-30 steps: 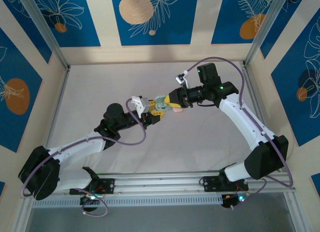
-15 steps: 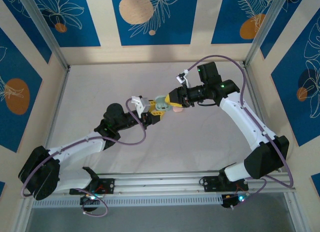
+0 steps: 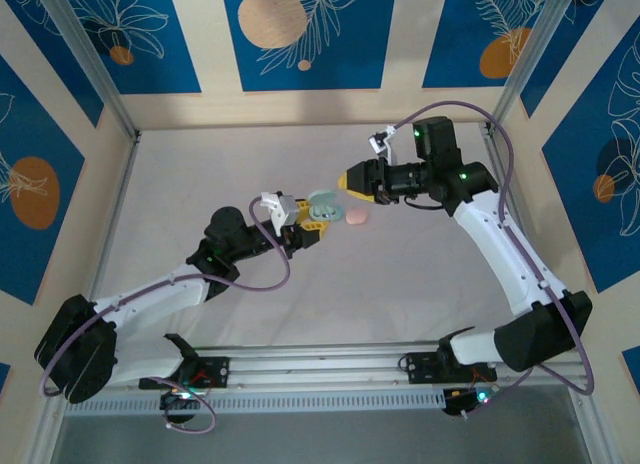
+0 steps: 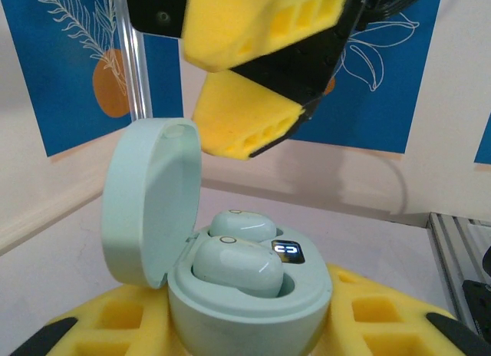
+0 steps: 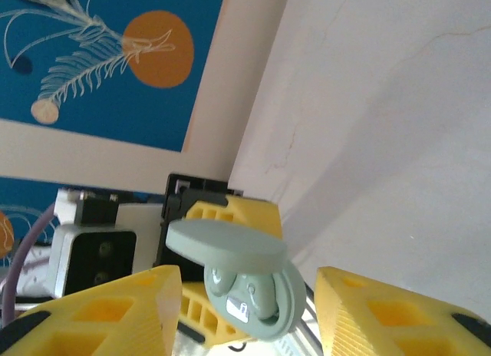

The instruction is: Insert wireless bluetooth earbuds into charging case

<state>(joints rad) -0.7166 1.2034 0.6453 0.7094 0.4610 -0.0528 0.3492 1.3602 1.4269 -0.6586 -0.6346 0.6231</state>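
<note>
The left end effector point(image 3: 312, 222) is clamping the mint-green oval plastic charging case point(image 4: 249, 314) between its yellow fingers, near the middle of the pale surface point(image 3: 200, 174); the case's hinged lid point(image 4: 149, 206) is standing open and upright. Two mint-green rounded plastic earbuds point(image 4: 234, 265) are sitting side by side in the wells, and a small display point(image 4: 288, 251) beside them is glowing. The right end effector point(image 3: 352, 179) is hovering just above the open case, its yellow fingers standing apart with nothing between them. Judging from this, the insertion into this case is looking done, and shutting the lid is probably what is remaining. A small pink oval object point(image 3: 357, 217) is lying on the surface just beside the case; I cannot tell whether it is another case or a loose piece, so further work may be waiting there.
</note>
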